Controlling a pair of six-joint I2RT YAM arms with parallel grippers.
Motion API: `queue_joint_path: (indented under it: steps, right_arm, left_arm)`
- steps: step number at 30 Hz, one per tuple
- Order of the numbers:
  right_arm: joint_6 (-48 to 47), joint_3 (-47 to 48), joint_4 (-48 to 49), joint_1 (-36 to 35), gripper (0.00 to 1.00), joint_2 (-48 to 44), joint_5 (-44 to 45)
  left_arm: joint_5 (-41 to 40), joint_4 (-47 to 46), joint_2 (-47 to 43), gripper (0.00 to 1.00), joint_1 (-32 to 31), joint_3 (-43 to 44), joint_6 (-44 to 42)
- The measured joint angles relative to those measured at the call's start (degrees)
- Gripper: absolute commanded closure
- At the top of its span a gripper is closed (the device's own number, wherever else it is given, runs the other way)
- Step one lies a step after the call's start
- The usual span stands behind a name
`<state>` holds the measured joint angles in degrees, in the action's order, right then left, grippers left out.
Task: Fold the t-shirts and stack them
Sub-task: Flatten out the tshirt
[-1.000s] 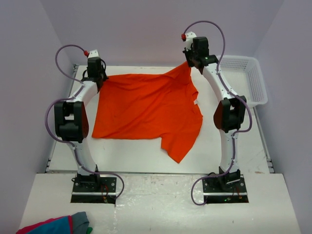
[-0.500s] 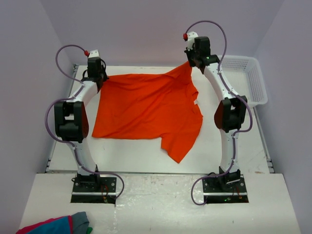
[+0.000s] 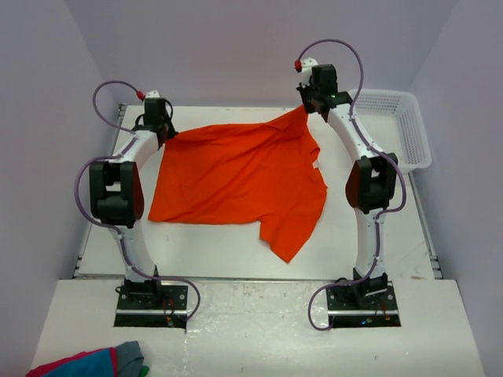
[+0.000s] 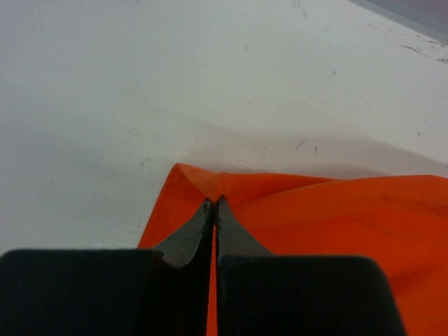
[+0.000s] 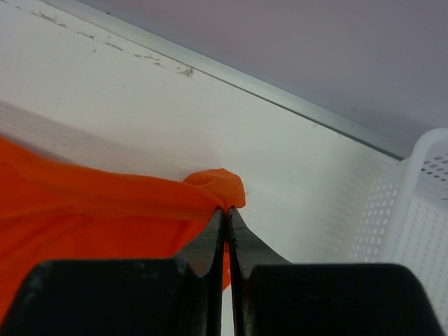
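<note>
Nearest the camera, on the front ledge left of the left arm's base, we note a crumpled red, blue and grey cloth bundle, partly cut off by the frame edge. It is well apart from everything else.

Beyond the two arm bases lies the flat white counter. On it we find the plain bright orange short-sleeved t-shirt of soft thin cloth. It is spread mostly flat between the two arms, over the counter's middle and far half. One pointed part reaches toward the near edge, right of centre. A small white tag shows at the t-shirt's right edge.

The far edge of the t-shirt is raised at two corners. At the far left, the left gripper has its jaws pressed together on the corner. The wrist view shows a small peak of orange cloth pinched at the fingertips, the rest falling away to the right, with bare counter beyond.

At the far right, the right gripper sits higher in the top view. Its jaws are clamped on a bunched corner, and a small knob of cloth pokes out past the tips. From the counter the cloth rises to it in a taut ridge.

Farthest right, at the counter's far corner, stands a white perforated plastic basket, near the right gripper and apart from the t-shirt.
</note>
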<state>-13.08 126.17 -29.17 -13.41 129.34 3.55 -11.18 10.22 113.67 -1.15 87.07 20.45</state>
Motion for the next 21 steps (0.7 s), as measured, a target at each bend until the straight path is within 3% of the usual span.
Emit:
queue_joint_path:
  steps: [6,14,21]
  right_arm:
    - [0.46,-5.51,0.11,-0.04,1.00,-2.78,0.02]
    - [1.05,-7.93,0.22,-0.59,1.00,-6.78,0.00]
    - [1.66,-8.66,0.55,-1.31,1.00,-7.65,0.00]
  left_arm:
    - [0.48,5.77,-6.64,1.00,-1.70,-8.63,9.60]
    - [3.91,10.75,-17.22,1.00,-11.69,-18.97,22.40]
    - [5.75,13.40,-13.49,1.00,-10.99,-21.99,29.88]
